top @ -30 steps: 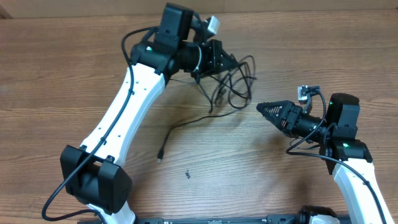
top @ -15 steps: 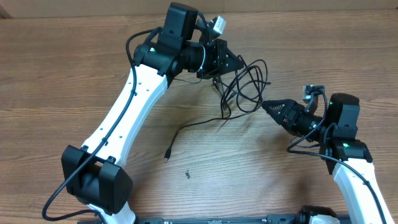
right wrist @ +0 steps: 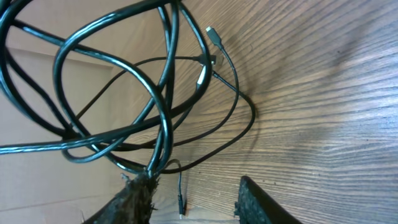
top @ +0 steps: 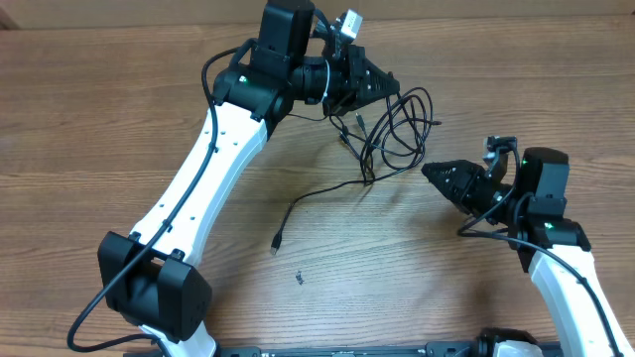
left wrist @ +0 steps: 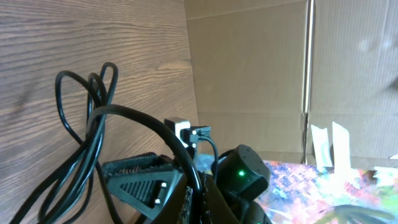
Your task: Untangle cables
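Cables hang as a looped knot from the left gripper, which is clamped shut on them above the table, one loose tail trailing onto the wood. The right gripper sits just beside the loops with its jaws apart, a strand seemingly touching one finger; closing here could pinch several strands at once, and pulling would then tighten the knot.

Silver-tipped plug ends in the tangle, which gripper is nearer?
Left. The left gripper, clamping the cables, sits right beside the silver-tipped plug ends; the right gripper is farther off, lower right.
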`<move>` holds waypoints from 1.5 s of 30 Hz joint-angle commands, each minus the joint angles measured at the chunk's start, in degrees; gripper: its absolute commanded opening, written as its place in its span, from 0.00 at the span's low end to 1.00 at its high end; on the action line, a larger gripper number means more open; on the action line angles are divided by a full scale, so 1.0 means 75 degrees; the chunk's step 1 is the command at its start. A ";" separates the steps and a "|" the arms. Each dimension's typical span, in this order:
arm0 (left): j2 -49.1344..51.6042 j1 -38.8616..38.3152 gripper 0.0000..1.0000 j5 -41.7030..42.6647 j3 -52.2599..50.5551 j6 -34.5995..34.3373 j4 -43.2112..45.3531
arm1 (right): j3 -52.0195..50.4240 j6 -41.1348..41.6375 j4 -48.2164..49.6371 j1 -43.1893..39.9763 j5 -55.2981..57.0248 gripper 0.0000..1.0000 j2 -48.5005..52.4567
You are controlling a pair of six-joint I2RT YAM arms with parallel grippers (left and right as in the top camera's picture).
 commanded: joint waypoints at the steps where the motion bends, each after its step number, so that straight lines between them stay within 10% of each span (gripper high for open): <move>1: -0.0201 -0.0143 0.04 0.0242 0.0262 -0.0364 0.0143 | 0.0044 -0.0047 0.0283 0.0029 -0.0356 0.41 0.0102; 34: -0.0201 -0.0527 0.04 0.0507 0.0262 -0.1886 0.1154 | -0.0015 -0.0047 0.0918 0.0029 0.0026 0.28 0.0108; 45: -0.0201 -0.0513 0.04 0.0484 0.0262 -0.1632 0.1177 | -0.0023 -0.0020 0.0428 0.0029 0.1241 0.49 0.0122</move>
